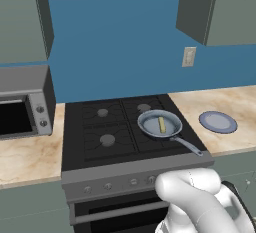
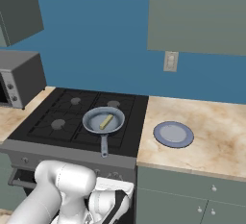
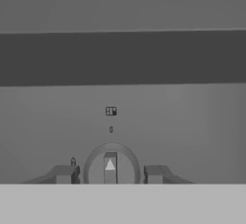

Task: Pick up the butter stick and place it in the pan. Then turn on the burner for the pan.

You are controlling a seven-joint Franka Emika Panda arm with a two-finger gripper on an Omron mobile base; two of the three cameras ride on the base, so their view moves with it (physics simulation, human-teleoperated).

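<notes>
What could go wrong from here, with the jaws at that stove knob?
1. The panel carries a row of alike knobs; turning the wrong one would light a burner that isn't under the pan.
2. The gripper straddles the knob with its jaws apart, so it may slip instead of turning it.
3. The pan's handle reaches toward the stove's front edge, near the arm; a swing could knock it.

No words or numbers can be read. The stove knob (image 3: 111,166) bears a white triangle; small marks sit above it at twelve o'clock and at ten o'clock, too blurred to make out.
</notes>
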